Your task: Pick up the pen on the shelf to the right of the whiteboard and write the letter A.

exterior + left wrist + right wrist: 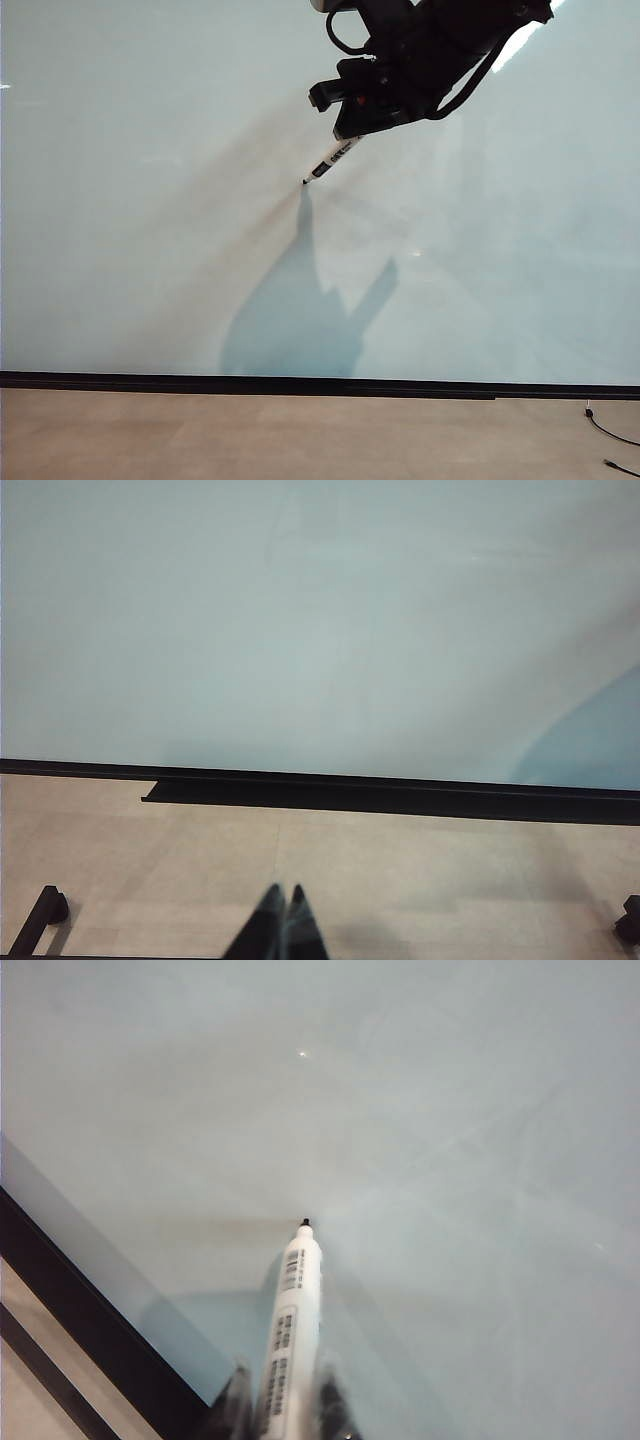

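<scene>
The pen (334, 158) is a slim white marker with black lettering, held in my right gripper (350, 128), which is shut on its barrel near the top middle of the whiteboard (130, 200). Its black tip points down-left at the board, at or very near the surface. In the right wrist view the pen (291, 1335) runs out from between the two fingers of the gripper (285, 1405) toward the whiteboard (450, 1110). No letter A shows on the board. My left gripper (284, 892) is shut and empty, low over the floor, facing the whiteboard (300, 610).
A black strip (300, 384) runs along the board's lower edge, with tan floor (250, 435) below. A black ledge (400, 798) lies under the board in the left wrist view. Black cables (610, 435) lie at the lower right. The arm's shadow (300, 320) falls on the board.
</scene>
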Tool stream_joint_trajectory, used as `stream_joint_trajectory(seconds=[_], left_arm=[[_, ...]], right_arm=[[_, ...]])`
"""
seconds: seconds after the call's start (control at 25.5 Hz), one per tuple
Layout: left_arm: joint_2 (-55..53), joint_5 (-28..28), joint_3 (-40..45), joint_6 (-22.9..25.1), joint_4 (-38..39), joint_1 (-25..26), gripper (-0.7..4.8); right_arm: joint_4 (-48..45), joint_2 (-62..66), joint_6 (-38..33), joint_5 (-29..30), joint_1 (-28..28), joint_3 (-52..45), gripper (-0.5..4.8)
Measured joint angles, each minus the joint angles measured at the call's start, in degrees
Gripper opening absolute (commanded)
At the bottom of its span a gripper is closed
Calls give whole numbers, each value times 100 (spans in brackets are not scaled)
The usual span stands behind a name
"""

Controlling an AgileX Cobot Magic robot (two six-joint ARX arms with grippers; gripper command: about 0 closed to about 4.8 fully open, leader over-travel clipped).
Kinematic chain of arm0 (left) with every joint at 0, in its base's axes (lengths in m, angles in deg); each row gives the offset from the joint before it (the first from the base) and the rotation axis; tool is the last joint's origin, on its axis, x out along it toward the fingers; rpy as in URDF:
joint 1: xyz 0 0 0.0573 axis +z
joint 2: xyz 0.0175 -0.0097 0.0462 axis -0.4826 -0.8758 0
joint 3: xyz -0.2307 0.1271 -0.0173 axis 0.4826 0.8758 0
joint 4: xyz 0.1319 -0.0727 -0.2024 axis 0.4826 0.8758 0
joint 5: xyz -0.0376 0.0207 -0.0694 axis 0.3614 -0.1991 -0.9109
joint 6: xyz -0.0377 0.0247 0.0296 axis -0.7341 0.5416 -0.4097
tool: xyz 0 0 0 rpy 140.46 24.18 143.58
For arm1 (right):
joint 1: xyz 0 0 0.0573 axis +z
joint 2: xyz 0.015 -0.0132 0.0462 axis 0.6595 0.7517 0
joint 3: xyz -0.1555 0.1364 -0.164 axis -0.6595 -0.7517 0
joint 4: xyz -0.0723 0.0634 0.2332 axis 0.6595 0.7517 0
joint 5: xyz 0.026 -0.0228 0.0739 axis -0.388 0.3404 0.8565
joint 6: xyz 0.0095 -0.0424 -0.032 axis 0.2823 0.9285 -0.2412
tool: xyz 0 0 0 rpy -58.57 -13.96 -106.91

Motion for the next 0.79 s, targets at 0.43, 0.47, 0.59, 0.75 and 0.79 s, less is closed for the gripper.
stream_joint_trajectory(seconds=[0.43,0.47,0.59,0.75,0.79], left_arm=[[0,0,0,0,0,-2,-4],[0,0,0,0,0,0,-4],[0,0,0,0,0,0,-5],[0,0,0,0,0,0,-5],[0,0,0,-2,0,0,-4]], right_arm=[[48,-258,87,-232,7,0,-5],[46,-286,94,-238,7,0,-5],[46,-350,151,-258,4,11,-5],[85,-501,247,-343,4,44,-5],[85,-514,254,-356,4,44,-5]])
